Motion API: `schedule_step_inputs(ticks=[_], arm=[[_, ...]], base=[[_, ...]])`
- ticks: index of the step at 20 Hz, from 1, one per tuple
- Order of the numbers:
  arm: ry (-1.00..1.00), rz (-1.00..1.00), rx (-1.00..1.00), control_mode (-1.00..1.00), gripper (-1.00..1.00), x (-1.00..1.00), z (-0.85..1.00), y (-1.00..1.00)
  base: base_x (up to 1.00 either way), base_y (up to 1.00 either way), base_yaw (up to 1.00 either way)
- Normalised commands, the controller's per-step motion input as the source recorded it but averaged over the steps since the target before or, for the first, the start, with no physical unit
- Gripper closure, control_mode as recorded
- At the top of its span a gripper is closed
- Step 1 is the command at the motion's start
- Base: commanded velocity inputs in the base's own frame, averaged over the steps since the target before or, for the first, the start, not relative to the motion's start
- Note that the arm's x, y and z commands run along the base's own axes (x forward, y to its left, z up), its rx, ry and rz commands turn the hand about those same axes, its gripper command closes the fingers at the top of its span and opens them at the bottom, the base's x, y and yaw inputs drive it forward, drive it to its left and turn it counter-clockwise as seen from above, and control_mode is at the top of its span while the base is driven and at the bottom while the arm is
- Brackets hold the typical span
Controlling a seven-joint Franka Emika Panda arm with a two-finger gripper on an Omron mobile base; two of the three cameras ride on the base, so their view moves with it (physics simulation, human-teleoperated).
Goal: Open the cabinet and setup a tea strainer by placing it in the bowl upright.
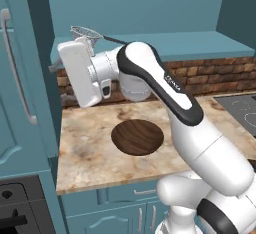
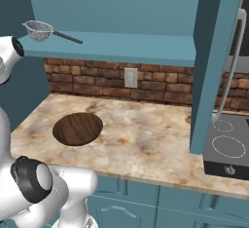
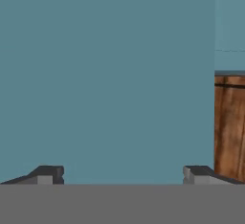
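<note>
Both doors of the teal cabinet [image 1: 165, 45] are swung open; its left door [image 1: 20, 78] and right door [image 2: 214, 61] jut out over the counter. On the cabinet's bottom shelf sits the silver mesh tea strainer [image 1: 84, 32] [image 2: 39, 29], its dark handle pointing right. Below it, the dark wooden bowl [image 1: 137, 136] [image 2: 78, 128] lies empty on the marble counter. My white hand [image 1: 80, 75] hangs just under the strainer, aimed left toward the open left door. My gripper [image 3: 122, 174] is open, nothing between its fingertips [image 3: 48, 174], and faces a flat teal surface.
Brick backsplash [image 2: 97, 83] with a white outlet [image 2: 130, 77] runs behind the counter [image 2: 146, 139]. A black stovetop [image 2: 228, 146] lies at the right under the open right door. An oven front [image 1: 20, 205] is at the lower left. The door handle [image 1: 15, 68] stands near my hand.
</note>
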Motion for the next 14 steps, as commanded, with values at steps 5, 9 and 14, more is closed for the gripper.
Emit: schedule_step_inputs(ticks=[5,9,14], arm=[[0.0,-0.08,-0.01,-1.0,-1.0,0.0,0.0,0.27],[0.0,-0.05,-0.02,-1.0,-1.0,-0.01,0.0,0.06],[0.0,-0.07,-0.08,-1.0,-1.0,0.0,0.0,-0.09]], base=[[0.0,0.0,0.0],[0.0,0.0,0.0],[0.0,0.0,0.0]])
